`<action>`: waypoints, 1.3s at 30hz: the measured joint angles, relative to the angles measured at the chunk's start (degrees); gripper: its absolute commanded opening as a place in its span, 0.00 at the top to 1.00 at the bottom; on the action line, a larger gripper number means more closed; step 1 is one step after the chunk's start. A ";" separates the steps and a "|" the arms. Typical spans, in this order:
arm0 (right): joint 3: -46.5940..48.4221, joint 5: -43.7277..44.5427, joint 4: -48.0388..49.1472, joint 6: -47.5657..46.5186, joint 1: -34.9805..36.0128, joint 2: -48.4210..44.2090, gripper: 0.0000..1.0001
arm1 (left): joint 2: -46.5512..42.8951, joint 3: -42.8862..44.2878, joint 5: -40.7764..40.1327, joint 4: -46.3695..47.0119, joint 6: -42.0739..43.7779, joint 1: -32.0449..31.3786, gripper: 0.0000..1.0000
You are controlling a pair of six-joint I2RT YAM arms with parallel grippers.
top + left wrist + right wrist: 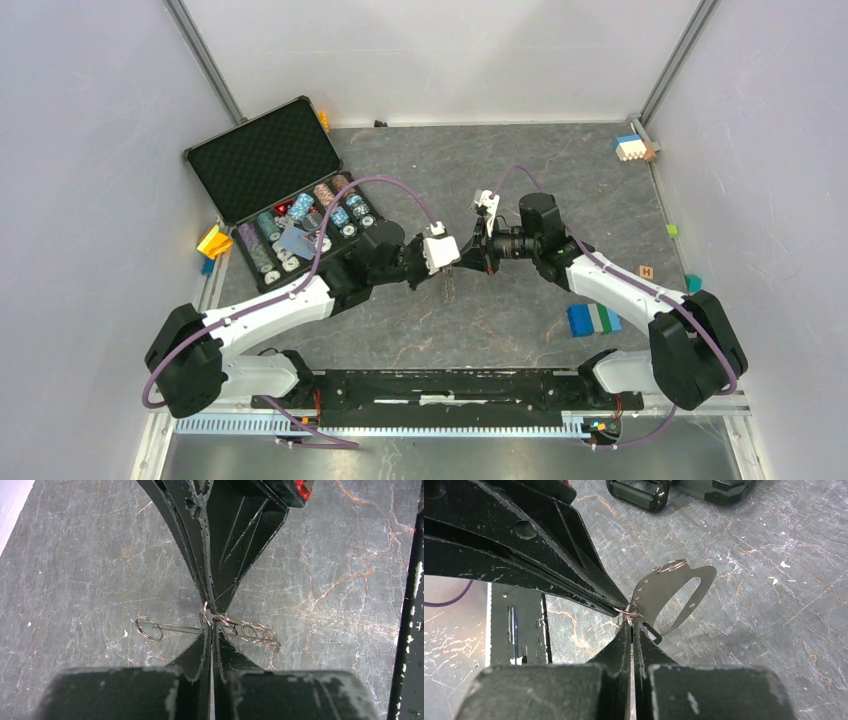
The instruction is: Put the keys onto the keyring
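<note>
Both arms meet tip to tip above the middle of the tabletop point(500, 330), and the likely reason is plain: threading needs one end effector to steady the ring while the other works on it. The left end effector point(212, 627) is clamped closed, and so is the right end effector point(632, 627). Their tips pinch the same small wire ring point(629, 612) from opposite sides. The keyring point(656, 587), a flat grey D-shaped plate with a row of holes, hangs from that wire ring in the air, clear of the surface, probably so nothing drags as it is turned. A loose coil of thin rings point(255, 632) trails beside the pinch. A small dark piece point(652, 632) just under the plate may be the key's head (too little shows to be sure), so I cannot tell whether the key is on.
</note>
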 measured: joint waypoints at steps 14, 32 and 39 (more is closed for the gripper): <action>0.00 -0.50 -0.46 0.81 -0.15 0.72 1.00 | -0.11 -0.57 0.83 -0.09 1.49 -0.11 0.98; 0.92 0.50 -4.02 0.98 0.39 2.08 1.00 | 0.26 -0.57 -0.15 -2.01 4.83 -1.92 0.98; 1.77 2.25 -5.62 0.98 1.01 2.82 1.00 | 0.59 -0.57 -1.31 -2.32 5.42 -2.34 0.98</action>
